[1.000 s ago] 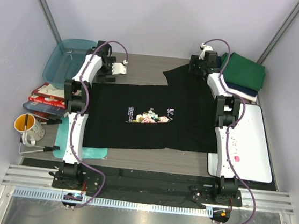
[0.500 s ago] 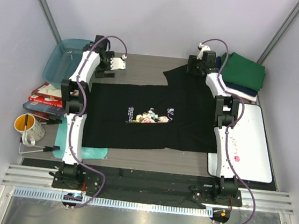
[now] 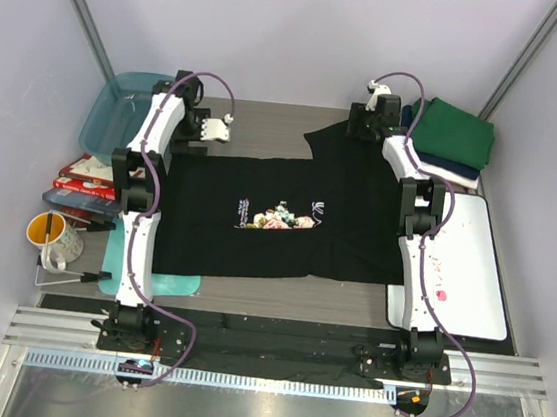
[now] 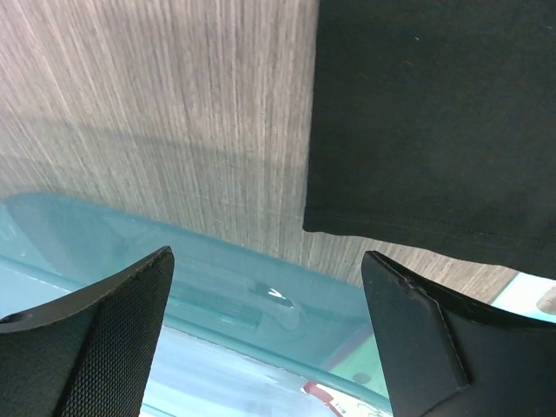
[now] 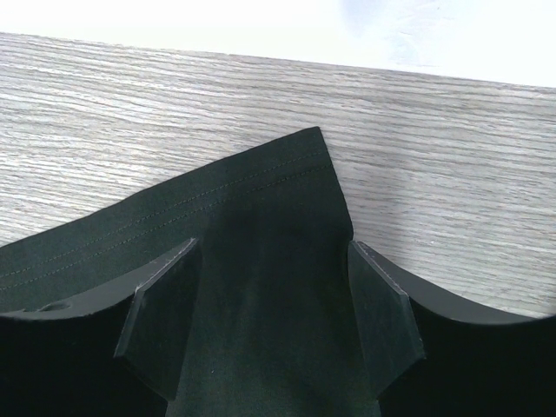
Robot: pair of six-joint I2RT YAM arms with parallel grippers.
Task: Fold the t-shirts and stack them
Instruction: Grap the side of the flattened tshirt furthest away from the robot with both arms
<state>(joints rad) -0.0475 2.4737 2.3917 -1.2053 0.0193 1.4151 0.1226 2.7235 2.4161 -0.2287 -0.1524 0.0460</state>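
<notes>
Grey wood worktop [image 3: 268, 127] between pale walls. From above, a black t-shirt [image 3: 255, 236] lies spread flat at centre, with a folded green tee [image 3: 455, 133] far right.

Left wrist: the left end effector [image 4: 268, 261] is spread above the shirt's corner.

Right wrist: the right end effector [image 5: 274, 248] is spread over the shirt's far edge.

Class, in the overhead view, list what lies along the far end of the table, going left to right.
Teal tub → left gripper → right gripper → stack of folded shirts.

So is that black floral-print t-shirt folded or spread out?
Spread out: the black floral-print t-shirt lies flat across the wooden table, print facing up.
</notes>
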